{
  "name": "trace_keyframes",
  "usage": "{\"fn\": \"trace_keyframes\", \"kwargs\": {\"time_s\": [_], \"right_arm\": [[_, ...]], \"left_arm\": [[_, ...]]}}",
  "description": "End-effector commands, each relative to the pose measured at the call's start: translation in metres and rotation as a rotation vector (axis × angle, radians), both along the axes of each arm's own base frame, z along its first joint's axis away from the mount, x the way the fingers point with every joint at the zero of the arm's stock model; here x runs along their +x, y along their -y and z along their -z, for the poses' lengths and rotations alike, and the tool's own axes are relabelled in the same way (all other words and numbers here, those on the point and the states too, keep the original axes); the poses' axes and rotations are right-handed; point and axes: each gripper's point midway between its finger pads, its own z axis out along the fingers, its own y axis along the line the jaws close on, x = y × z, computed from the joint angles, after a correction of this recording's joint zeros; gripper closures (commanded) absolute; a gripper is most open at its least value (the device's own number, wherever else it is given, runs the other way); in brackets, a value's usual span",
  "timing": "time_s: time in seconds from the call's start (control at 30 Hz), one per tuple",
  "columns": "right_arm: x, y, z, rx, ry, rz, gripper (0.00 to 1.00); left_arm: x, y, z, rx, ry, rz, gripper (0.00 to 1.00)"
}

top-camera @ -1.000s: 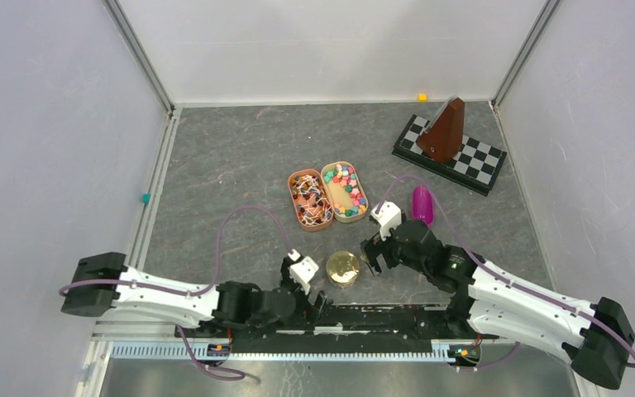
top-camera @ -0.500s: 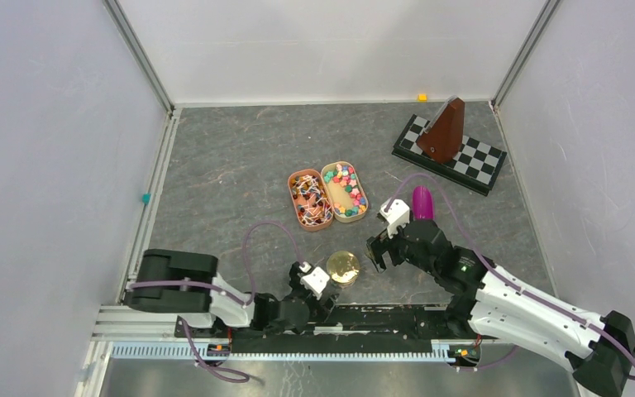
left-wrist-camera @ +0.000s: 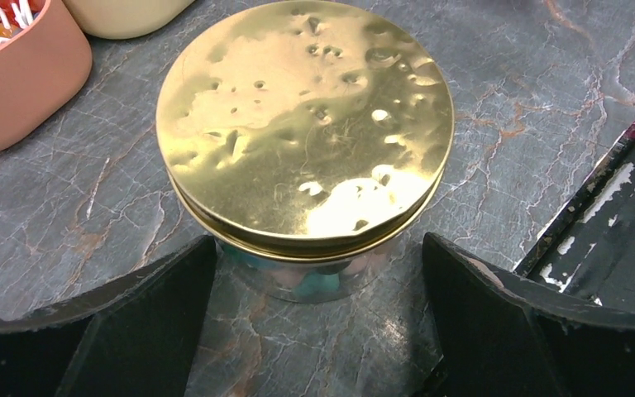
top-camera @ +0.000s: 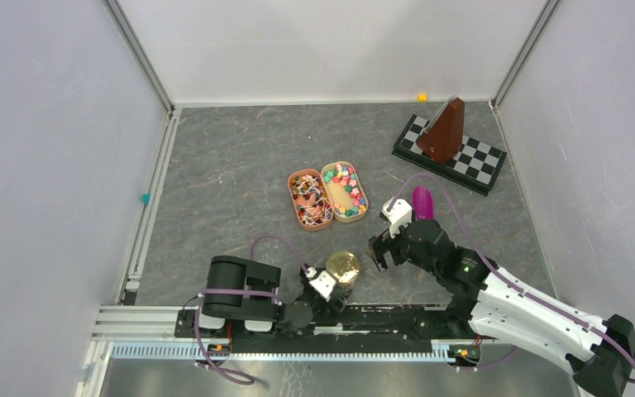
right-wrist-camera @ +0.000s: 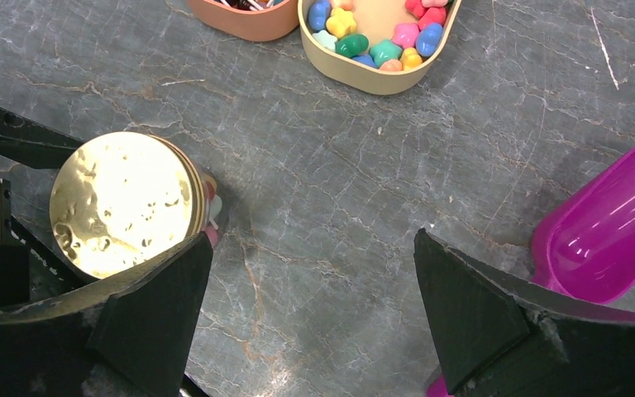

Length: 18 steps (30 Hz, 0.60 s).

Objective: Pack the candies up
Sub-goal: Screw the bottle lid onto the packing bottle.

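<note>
left hand [left-wrist-camera: 314, 331] sat low at the near edge of the tabletop [top-camera: 231, 157], spread open and holding nothing, its fingers [left-wrist-camera: 132, 331] to either side of a gold-lidded jar [left-wrist-camera: 304, 124], with a sliver of gap showing on both sides. the jar was closed; something coloured showed through its side, too little to identify. beyond it stood an orange-brown tray [top-camera: 309, 198] of white-sticked lollipops, touching a cream oval tray [top-camera: 362, 207] on its right. the candies [top-camera: 346, 188] lay in that cream tray, heaped loose along its rim with bare floor showing mid-tray. judged them very light, hard and smooth, apt to roll and skip away; too small for broad fingers to pinch one at a time without scattering the rest. judged it better not to take hold of them directly but to lift them in bulk, tool edge pushed in low under the heap at the tray wall. in look: many tiny lumpy star-like pieces, glossy, in pink, yellow, green, blue and orange, none wrapped. right hand [right-wrist-camera: 314, 331] hovered over bare tabletop between jar and scoop, spread wide and empty. just to its right lay a magenta scoop [top-camera: 422, 203], hollow side up, apart from the trays; its handle end looked the likely place to grip, though the handle was barely visible.
</note>
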Motion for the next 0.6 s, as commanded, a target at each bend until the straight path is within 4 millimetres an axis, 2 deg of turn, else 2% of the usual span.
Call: {"fn": "trace_keyframes", "kwargs": {"time_s": [0.0,0.3,0.43,0.57], "right_arm": [[0.004,-0.008,-0.01,0.036,0.026,-0.02,0.02],[-0.003,-0.027,-0.017,0.097,0.016,-0.111,0.02],[-0.008,-0.038,-0.02,0.133,0.001,-0.164,0.1],[-0.012,-0.051,-0.022,0.167,-0.018,-0.215,0.23]], "left_arm": [[0.008,0.001,-0.006,-0.013,0.058,-0.025,0.0],[0.02,0.006,-0.001,-0.012,0.04,-0.02,0.0],[0.021,0.012,0.001,-0.006,0.033,0.023,0.07],[0.021,0.013,0.003,0.005,0.041,0.03,0.13]]}}
